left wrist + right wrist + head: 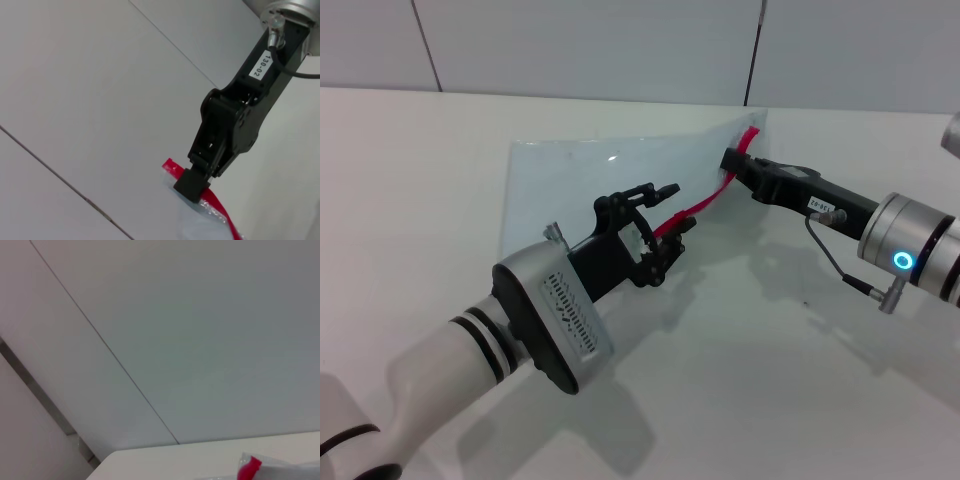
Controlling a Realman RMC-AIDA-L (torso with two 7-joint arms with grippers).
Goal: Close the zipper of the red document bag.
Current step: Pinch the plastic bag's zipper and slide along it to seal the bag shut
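The red document bag (590, 190), a pale translucent pouch, is held up by its zipper edge over the white table (770, 350). Its red zipper (705, 205) runs along the right long edge. My right gripper (730, 160) is shut on that edge near the far corner. The left wrist view shows the same: the right gripper (192, 186) pinches the bag (200, 225) beside the zipper (220, 207). My left gripper (672, 215) is at the near end of the zipper. Its fingers stand apart, with the red strip between them close to the lower finger. I cannot make out the slider. The right wrist view catches only the zipper's red tip (248, 468).
A grey panelled wall (620, 40) rises just behind the table's back edge, close to the bag's far corner. A thin cable (830, 255) loops under the right forearm.
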